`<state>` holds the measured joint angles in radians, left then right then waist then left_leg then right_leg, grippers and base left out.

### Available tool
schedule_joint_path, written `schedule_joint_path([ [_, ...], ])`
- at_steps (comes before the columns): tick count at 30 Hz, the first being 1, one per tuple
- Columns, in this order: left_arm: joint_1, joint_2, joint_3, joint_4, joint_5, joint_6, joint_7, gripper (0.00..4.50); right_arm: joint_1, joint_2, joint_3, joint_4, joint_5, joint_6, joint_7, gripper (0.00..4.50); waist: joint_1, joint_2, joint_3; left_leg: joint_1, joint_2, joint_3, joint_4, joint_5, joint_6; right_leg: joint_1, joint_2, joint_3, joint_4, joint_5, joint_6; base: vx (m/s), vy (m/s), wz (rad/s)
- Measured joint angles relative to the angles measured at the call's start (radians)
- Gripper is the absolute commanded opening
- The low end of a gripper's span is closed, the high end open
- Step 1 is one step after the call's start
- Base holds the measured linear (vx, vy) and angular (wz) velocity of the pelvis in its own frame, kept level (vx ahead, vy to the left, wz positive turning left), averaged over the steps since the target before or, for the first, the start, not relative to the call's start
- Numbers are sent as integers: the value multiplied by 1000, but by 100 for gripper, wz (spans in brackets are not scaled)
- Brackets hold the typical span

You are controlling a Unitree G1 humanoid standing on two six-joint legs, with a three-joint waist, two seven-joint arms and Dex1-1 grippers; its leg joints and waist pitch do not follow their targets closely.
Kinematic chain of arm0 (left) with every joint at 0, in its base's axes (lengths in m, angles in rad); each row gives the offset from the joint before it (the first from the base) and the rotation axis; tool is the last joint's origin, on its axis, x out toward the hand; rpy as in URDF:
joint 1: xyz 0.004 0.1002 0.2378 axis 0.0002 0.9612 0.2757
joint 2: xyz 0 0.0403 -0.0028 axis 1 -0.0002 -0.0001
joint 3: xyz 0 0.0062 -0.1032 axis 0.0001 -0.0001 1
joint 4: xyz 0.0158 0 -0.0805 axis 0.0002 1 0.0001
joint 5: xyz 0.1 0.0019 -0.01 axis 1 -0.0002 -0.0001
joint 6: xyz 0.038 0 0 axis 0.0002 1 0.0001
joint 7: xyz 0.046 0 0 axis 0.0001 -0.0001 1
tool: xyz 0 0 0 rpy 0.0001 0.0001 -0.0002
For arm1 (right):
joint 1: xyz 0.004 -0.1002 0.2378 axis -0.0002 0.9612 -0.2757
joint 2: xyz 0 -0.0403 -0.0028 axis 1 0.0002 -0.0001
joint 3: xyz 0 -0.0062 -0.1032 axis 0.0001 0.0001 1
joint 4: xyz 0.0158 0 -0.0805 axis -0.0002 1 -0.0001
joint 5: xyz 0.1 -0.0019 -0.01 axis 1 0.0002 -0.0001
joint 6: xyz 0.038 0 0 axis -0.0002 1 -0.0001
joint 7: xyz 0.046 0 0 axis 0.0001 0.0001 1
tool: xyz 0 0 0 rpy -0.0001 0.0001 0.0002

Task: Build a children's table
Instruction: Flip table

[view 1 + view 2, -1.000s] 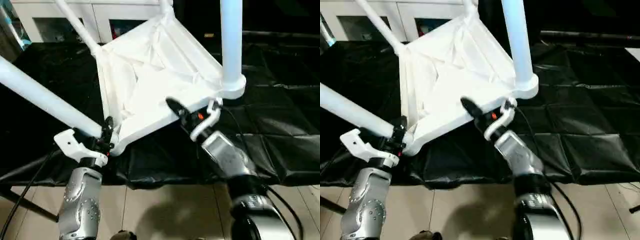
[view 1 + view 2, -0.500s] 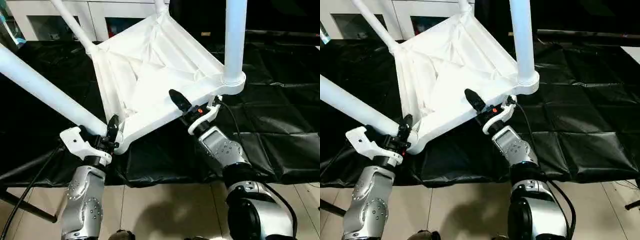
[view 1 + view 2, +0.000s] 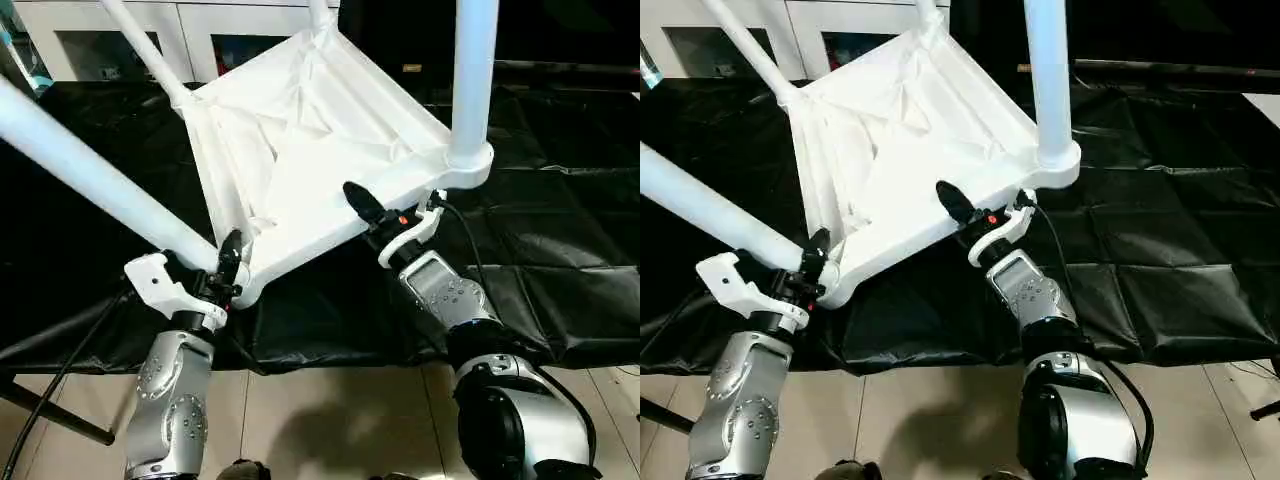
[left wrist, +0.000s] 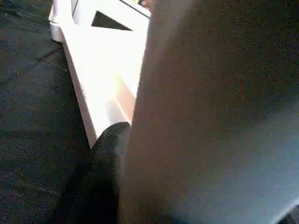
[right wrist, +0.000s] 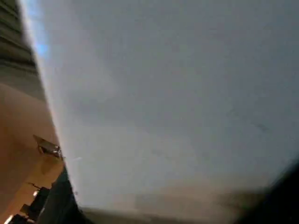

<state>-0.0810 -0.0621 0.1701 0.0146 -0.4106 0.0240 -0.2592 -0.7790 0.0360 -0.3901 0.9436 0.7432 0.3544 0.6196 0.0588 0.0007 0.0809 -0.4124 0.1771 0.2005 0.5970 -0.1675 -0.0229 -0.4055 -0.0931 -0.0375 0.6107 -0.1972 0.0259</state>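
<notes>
The left gripper's (image 3: 222,268) jaws are clamped around the base of a near leg (image 3: 90,180) at its corner socket, unchanged from a second ago. The right gripper's (image 3: 375,212) jaws have narrowed over the table's (image 3: 300,150) near rim; whether they grip it I cannot tell. The table lies upside down and tilted on the black-covered bench (image 3: 560,260), legs pointing up. The right arm has shifted slightly since earlier, likely securing the top so the table can be turned or steadied.
</notes>
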Motion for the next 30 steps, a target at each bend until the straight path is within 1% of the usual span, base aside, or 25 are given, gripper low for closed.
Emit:
schedule_joint_path([
  [1,1,0,-1,0,-10,0,-1,292,0,-1,-3,7,-5,-2,-7,235,0,0,0,0,0,0,0,0,0,0,0,0,0,0,0,0,0,0],
  [2,3,-1,-2,0,-31,0,-7,292,0,-3,-4,19,-12,-6,-13,230,1,-2,1,-1,1,0,1,0,0,0,0,-1,0,0,0,0,0,0],
  [3,4,-1,-1,-4,-55,-5,-19,302,0,-8,-4,39,-24,-10,-16,222,3,-2,1,-4,2,0,2,0,0,-2,0,-2,0,0,0,0,0,0],
  [5,3,0,1,-15,-64,-9,-22,328,1,-6,-8,52,-28,-11,-21,211,3,0,3,-8,2,1,4,2,4,-5,0,-2,2,0,0,0,0,0],
  [6,3,0,2,-20,-73,-10,-25,328,1,-6,-10,52,-29,-13,-22,211,4,1,4,-10,2,1,5,3,5,-7,0,-1,3,0,0,0,0,0],
  [7,4,0,3,-26,-78,-10,-29,340,1,-8,-13,52,-30,-15,-22,208,5,1,3,-10,2,1,5,3,5,-7,0,-1,3,0,0,0,0,0],
  [9,4,0,7,-47,-87,-11,-35,347,1,-14,-16,52,-30,-27,-22,207,9,2,3,-9,3,1,5,3,5,-7,0,-2,5,0,-1,0,0,0],
  [10,8,-1,8,-56,-88,-11,-36,361,1,-17,-17,52,-30,-34,-22,206,11,2,3,-9,3,1,5,3,5,-7,0,-2,5,0,-1,0,0,0],
  [12,37,-3,7,-83,-97,-10,-44,373,1,-24,-19,51,-30,-41,-22,205,19,2,3,-9,4,2,6,3,5,-7,0,-2,6,0,-1,0,0,0],
  [14,48,-3,5,-90,-109,-8,-48,390,1,-29,-23,51,-30,-43,-24,204,28,3,3,-9,4,2,7,4,4,-7,0,-2,7,0,-2,0,0,0],
  [18,100,-1,2,-137,-144,0,-59,416,-5,-39,-30,51,-33,-48,-37,204,35,5,3,-9,5,3,7,3,2,-6,0,-2,7,2,-4,0,0,0],
  [21,142,5,3,-171,-146,9,-64,441,-19,-54,-33,50,-39,-55,-53,204,40,7,3,-8,5,4,7,3,1,-5,0,-3,8,2,-5,0,0,0],
  [23,192,17,8,-198,-145,17,-65,449,-21,-73,-38,25,-40,-56,-75,204,46,7,3,-8,6,5,7,3,1,-4,0,-3,7,2,-5,0,0,0],
  [25,258,46,47,-197,-138,18,-56,450,-19,-122,-59,-7,-42,-65,-90,204,57,9,4,-9,9,9,7,3,1,-3,0,-3,7,2,-5,0,0,0],
  [27,292,68,78,-196,-114,16,-45,450,-14,-163,-78,-49,-51,-88,-106,204,66,9,4,-9,14,17,7,4,3,-3,0,-3,6,2,-5,0,0,0],
  [29,287,73,77,-201,-101,12,-41,450,-14,-174,-84,-82,-56,-101,-120,203,63,9,4,-8,15,20,7,4,3,-3,0,-1,6,3,-4,0,0,0],
  [30,281,73,68,-208,-92,11,-40,450,-13,-174,-83,-103,-66,-110,-124,201,56,9,4,-8,15,20,8,4,3,-3,0,-1,6,3,-4,0,0,0],
])
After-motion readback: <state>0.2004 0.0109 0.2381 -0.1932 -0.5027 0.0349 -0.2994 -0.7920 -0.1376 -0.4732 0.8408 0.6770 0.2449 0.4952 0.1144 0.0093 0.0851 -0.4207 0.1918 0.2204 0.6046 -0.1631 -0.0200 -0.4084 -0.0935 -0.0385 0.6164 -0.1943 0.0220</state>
